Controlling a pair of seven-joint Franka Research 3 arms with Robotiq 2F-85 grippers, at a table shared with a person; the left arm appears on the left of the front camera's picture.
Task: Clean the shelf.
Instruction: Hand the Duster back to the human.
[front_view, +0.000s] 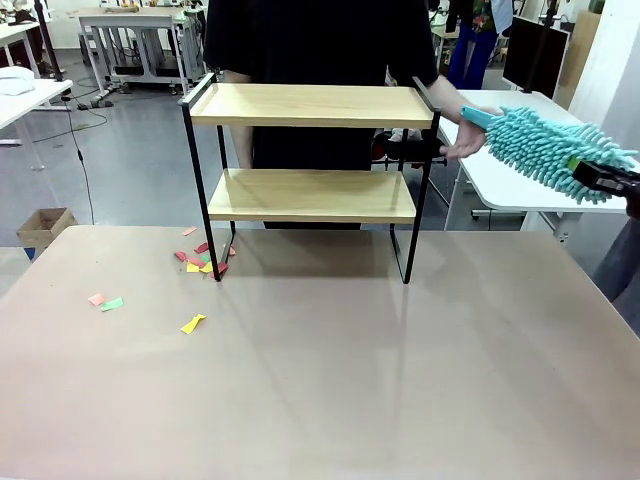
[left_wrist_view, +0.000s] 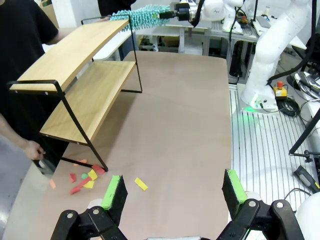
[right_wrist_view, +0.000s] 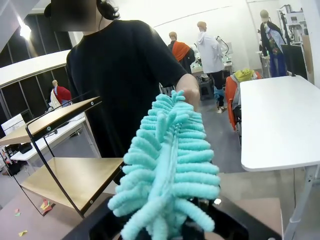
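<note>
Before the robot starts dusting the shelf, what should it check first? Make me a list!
1. Right gripper shut on the duster: ok, it clamps the fluffy end.
2. Duster free to move: not ok, the person's hand is at its handle end.
3. Shelf standing upright on the table: ok.
4. Shelf boards bare so the duster can sweep: ok, both look bare.
5. Left gripper out of the way: ok, it is open, above the table, apart from the shelf.
6. Paper scraps noticed: ok, they lie on the table by the shelf's front left leg, some farther out.
</note>
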